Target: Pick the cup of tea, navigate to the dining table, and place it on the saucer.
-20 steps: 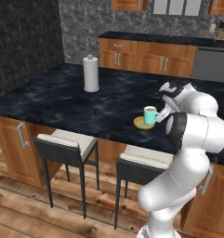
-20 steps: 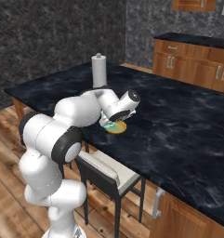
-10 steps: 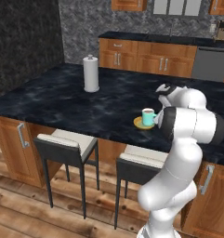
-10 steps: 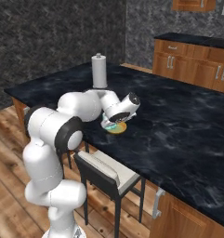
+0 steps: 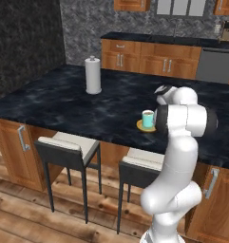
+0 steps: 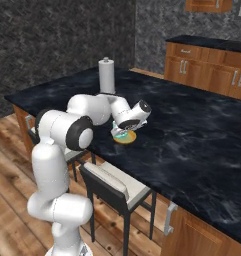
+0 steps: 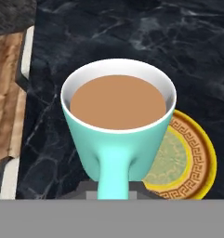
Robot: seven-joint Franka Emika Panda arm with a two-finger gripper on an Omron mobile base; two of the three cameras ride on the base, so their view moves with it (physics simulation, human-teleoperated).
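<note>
The teal cup of tea (image 7: 118, 116), full of brown liquid, hangs by its handle in my gripper (image 7: 113, 189), which is shut on the handle. The yellow-orange saucer (image 7: 190, 158) lies just beyond and to the right of the cup on the black marbled dining table (image 7: 132, 32). From the left base the cup of tea (image 5: 147, 118) sits over the saucer (image 5: 143, 127), close to the table's near edge; whether it touches the saucer I cannot tell. From the right base my gripper (image 6: 123, 131) points down at the saucer (image 6: 126, 138), hiding most of the cup.
A white paper-towel roll (image 5: 92, 76) stands farther back on the dining table (image 5: 63, 99). Two stools (image 5: 68, 147) are tucked under the table's near edge. The wall counter with wooden cabinets (image 5: 149, 54) runs behind.
My arm's elbow and upper links have swung to a more upright stand. The cup has stayed over the saucer, shifting only slightly.
</note>
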